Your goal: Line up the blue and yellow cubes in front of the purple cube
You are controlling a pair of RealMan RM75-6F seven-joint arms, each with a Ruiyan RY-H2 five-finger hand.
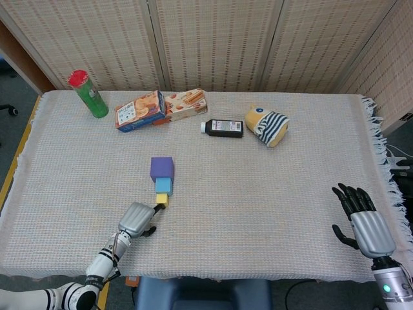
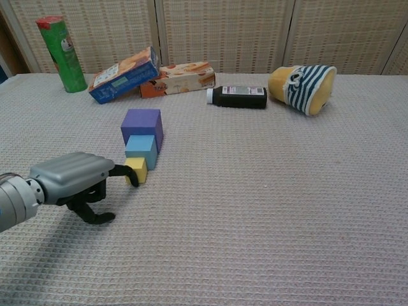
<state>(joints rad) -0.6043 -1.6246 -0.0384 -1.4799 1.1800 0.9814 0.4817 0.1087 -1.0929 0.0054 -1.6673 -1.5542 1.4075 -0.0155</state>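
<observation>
Black-fingered right robot hand (image 1: 362, 220) shows overhead only.

Staged lab tabletop, woven cloth-covered table (image 1: 271, 194), rattan folding screen (image 1: 213, 39) behind

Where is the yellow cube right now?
In both views the yellow cube sits left of centre on the table, directly in front of the blue cube, with a fingertip of the left hand against its near-left side.
</observation>
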